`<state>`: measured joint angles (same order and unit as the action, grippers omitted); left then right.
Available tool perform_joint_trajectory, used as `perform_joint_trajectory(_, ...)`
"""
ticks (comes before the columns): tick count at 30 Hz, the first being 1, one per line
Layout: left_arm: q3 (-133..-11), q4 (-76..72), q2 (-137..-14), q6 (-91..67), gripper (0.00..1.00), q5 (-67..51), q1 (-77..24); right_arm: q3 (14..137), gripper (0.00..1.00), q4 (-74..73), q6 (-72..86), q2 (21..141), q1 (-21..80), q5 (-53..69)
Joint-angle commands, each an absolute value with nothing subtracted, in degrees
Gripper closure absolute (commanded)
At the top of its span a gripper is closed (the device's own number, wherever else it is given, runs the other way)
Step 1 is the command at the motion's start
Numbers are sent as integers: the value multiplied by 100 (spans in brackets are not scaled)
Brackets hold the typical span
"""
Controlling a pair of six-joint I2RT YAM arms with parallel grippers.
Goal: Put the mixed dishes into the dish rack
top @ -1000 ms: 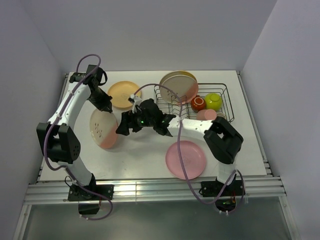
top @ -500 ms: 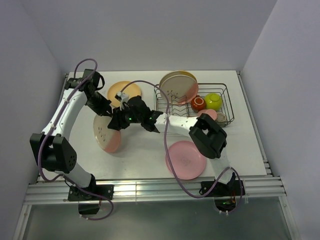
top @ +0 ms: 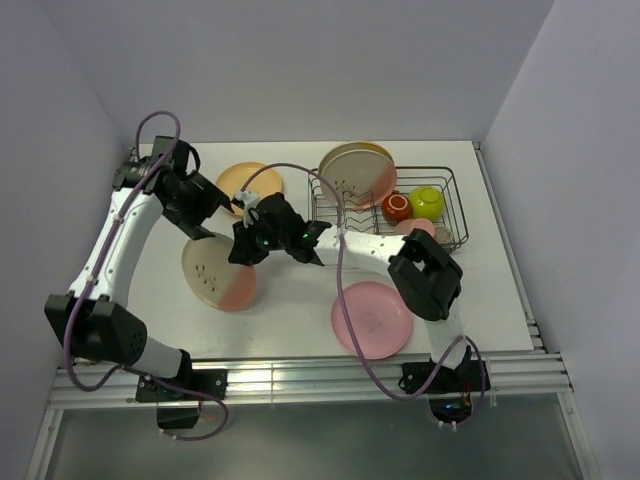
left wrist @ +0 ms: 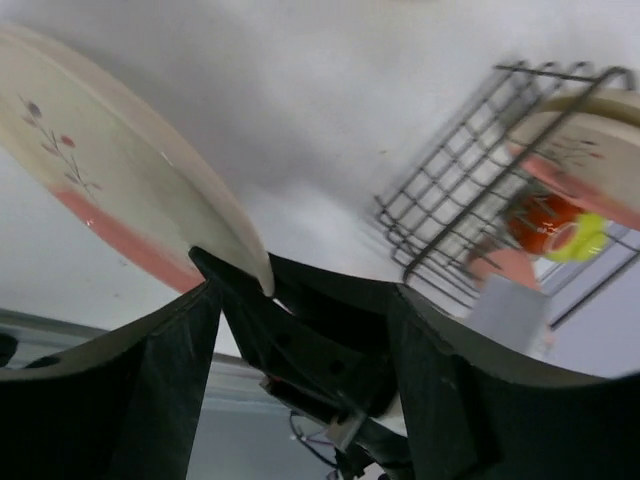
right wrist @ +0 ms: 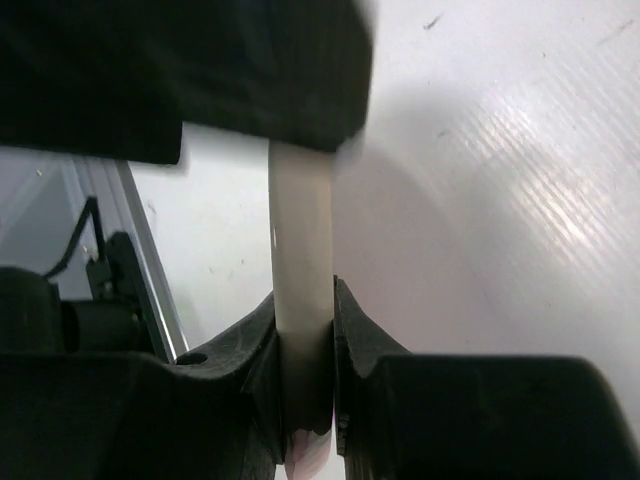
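A cream-and-pink plate (top: pixel 218 272) with a sprig motif hangs tilted over the table's left half. My right gripper (top: pixel 242 245) is shut on its upper right rim. In the right wrist view the rim (right wrist: pixel 302 230) stands edge-on, pinched between the two fingers of the gripper (right wrist: pixel 305 310). My left gripper (top: pixel 210 198) is open just above the plate and apart from it. In the left wrist view its gripper (left wrist: pixel 305 295) has spread fingers, with the plate (left wrist: pixel 110 170) ahead of them. The dish rack (top: pixel 452 180) stands at the back right.
The rack holds another cream-and-pink plate (top: pixel 358 170) upright, a dark red mug (top: pixel 397 206), a lime-yellow bowl (top: pixel 427 201) and a salmon tumbler (top: pixel 412 229). A yellow-orange plate (top: pixel 245 185) lies at the back left. A pink plate (top: pixel 372 318) lies near the front edge.
The right gripper has closed on the plate's rim. The left gripper has opened, let go of the plate and drawn back up and left.
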<state>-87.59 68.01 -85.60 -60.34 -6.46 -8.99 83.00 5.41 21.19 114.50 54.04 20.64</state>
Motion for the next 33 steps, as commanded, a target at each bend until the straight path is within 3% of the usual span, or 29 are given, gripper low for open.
perform_joint_trajectory(1, -9228, 6364, -7763, -5916, 26, -729, -923, 8166, 100, -130, 1259, 10680, 5467, 1733)
perform_joint_trajectory(5, -9676, 5881, -7296, -5845, 16, -1106, -923, 8139, 100, -588, 783, 10188, 5344, 1433)
perform_joint_trajectory(10, -9625, 5634, -6645, -5862, 13, -1354, -923, 8200, 100, -931, 230, 9669, 5230, 1091)
perform_joint_trajectory(16, -9072, 5423, -6267, -5625, 13, -1406, -923, 8516, 100, -1151, -595, 8852, 4879, 651)
perform_joint_trajectory(22, -8755, 5081, -6662, -5230, 13, -1766, -923, 8736, 100, -1292, -1757, 7886, 4176, 993)
perform_joint_trajectory(29, -8368, 4826, -7031, -4940, 15, -1697, -923, 9185, 100, -1986, -2706, 7770, 3147, 1344)
perform_joint_trajectory(33, -7990, 4781, -7137, -4904, 16, -1635, -923, 9070, 100, -2389, -4046, 7726, 2857, 1949)
